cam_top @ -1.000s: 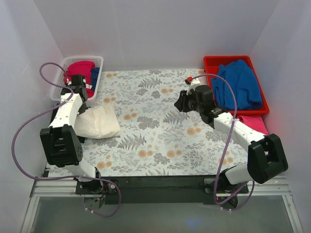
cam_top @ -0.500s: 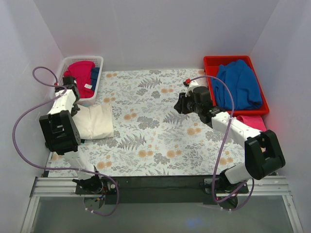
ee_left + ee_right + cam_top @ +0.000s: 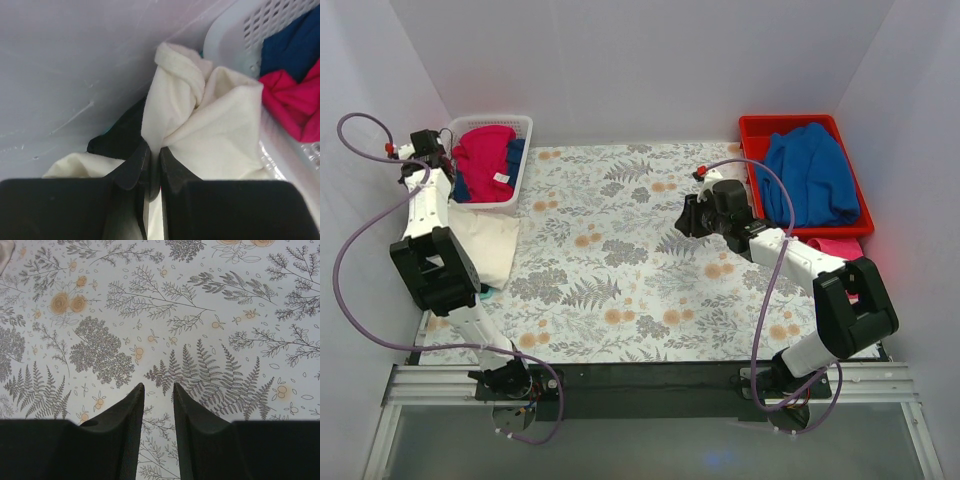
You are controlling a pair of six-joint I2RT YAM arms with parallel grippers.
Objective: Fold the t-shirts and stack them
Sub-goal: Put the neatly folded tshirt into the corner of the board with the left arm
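Note:
The cream-white t-shirt [image 3: 480,245] lies folded at the table's left edge, beside the white basket. My left gripper [image 3: 428,160] is at the far left by the wall. In the left wrist view it [image 3: 154,145] is shut on a bunched fold of the cream shirt [image 3: 220,125]. A black t-shirt [image 3: 117,140] shows under the cream one, against the wall; in the top view it is hidden. My right gripper [image 3: 685,218] hovers over the middle of the floral tablecloth [image 3: 620,260]. In the right wrist view it [image 3: 158,386] is open and empty.
The white basket [image 3: 520,150] at the back left holds pink [image 3: 485,150] and blue cloth; its wall [image 3: 235,30] is just right of my left gripper. A red tray [image 3: 750,130] at the back right holds a blue garment [image 3: 810,175]. Pink cloth [image 3: 840,250] lies in front of the tray.
My left gripper has swung left and back to the wall beside the basket, dragging the cream shirt leftward to the table's edge. My right gripper has lowered slightly.

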